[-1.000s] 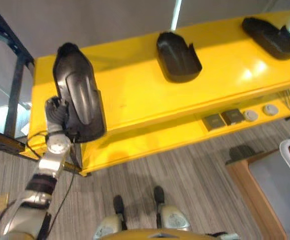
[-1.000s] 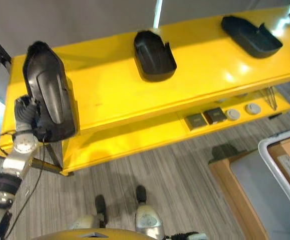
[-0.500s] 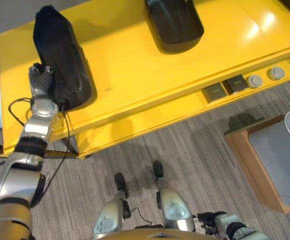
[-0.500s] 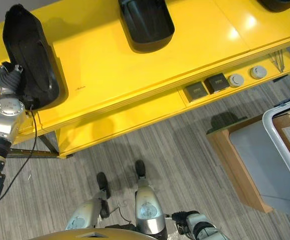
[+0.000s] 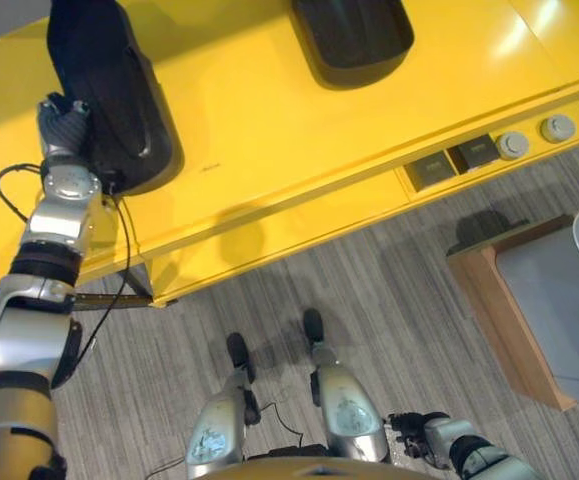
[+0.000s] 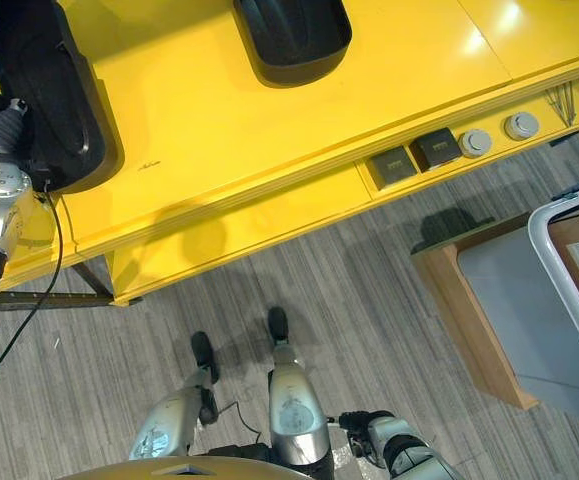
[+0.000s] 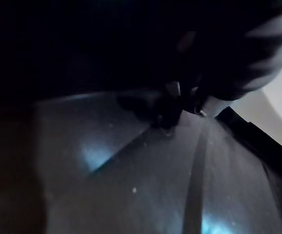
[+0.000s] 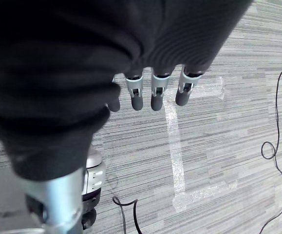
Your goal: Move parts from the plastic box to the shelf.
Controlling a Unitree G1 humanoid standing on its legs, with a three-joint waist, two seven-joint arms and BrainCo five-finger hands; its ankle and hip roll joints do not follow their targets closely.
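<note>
- A large black part (image 5: 104,95) is seen lying on the yellow shelf (image 5: 269,150), at its left end.
- The left hand (image 5: 64,125) is placed against the near left edge of that part; the part is grasped, the fingers being closed.
- A second black part (image 6: 291,35) is found further along the shelf top.
- The right hand (image 8: 153,92) is held low over the floor (image 8: 228,146), fingers relaxed, nothing held.
- A white-rimmed plastic box (image 6: 569,270) is noted at the right.

Left hand (image 5: 64,125) wore a dark ribbed cover above a silver wrist; right hand (image 8: 153,90) showed silver, dark-tipped fingers.
</note>
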